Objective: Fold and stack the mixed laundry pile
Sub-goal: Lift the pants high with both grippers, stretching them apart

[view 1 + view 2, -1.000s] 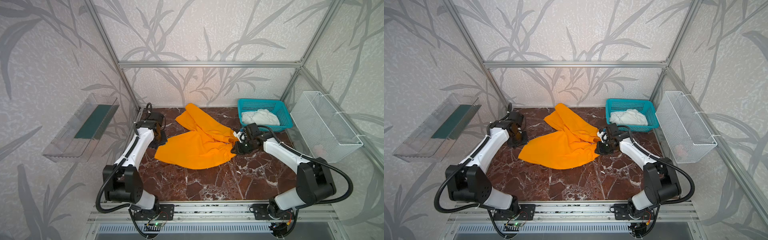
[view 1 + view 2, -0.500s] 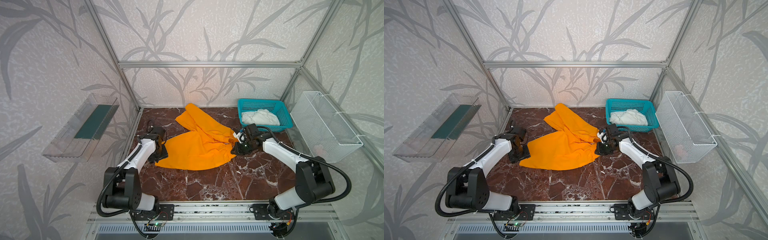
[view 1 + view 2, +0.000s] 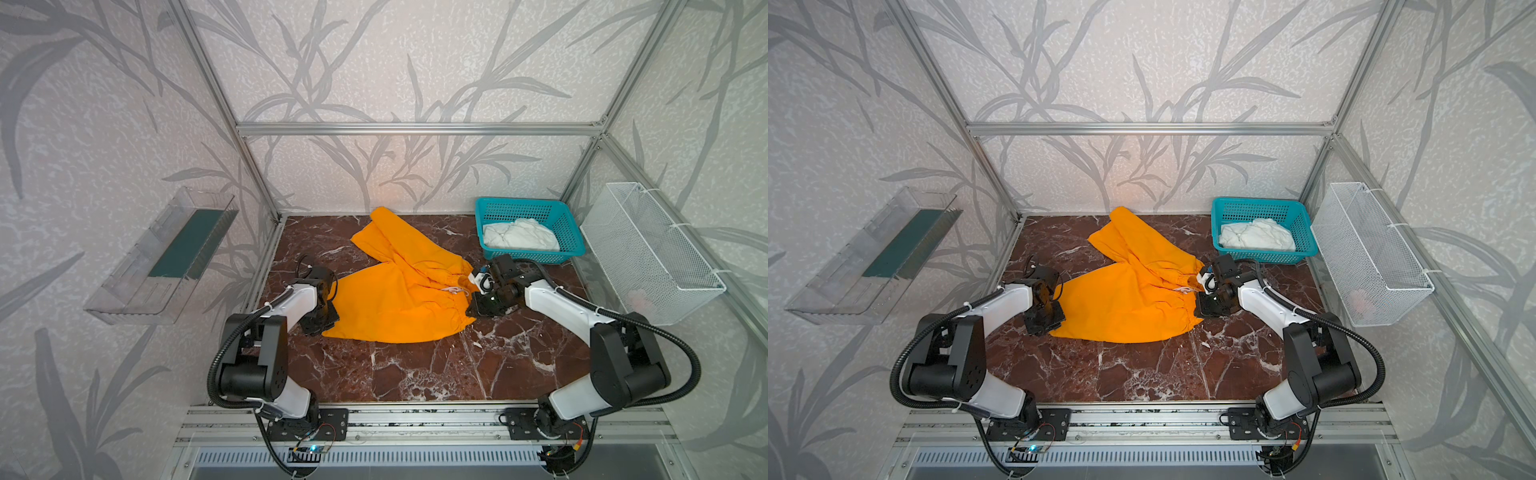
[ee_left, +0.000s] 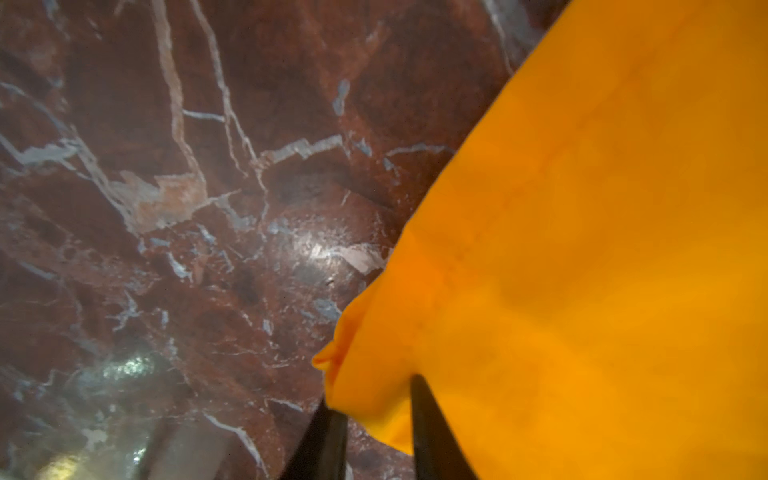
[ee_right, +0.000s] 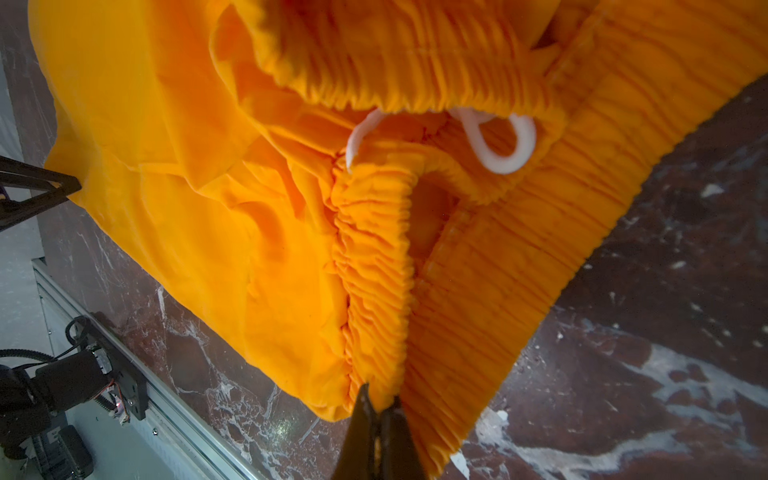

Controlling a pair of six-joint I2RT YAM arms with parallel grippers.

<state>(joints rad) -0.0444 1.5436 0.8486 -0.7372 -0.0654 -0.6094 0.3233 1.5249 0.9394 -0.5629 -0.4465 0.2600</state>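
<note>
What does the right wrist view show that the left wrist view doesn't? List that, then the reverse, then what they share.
Right wrist only: the orange trousers' gathered waistband and white drawstring, the right gripper shut on that waistband, and the aluminium front rail. Left wrist only: a close view of the left gripper straddling a plain hem corner; whether it clamps is unclear. Both: the left gripper at the hem corner, and orange cloth lying on the red-brown marble tabletop.

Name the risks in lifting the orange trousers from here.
The left fingers straddle only the hem corner of the orange trousers; it may slip out. The right fingers pinch one thin fold of the gathered waistband, so a pull could bunch it. The loose white drawstring might snag.
</note>
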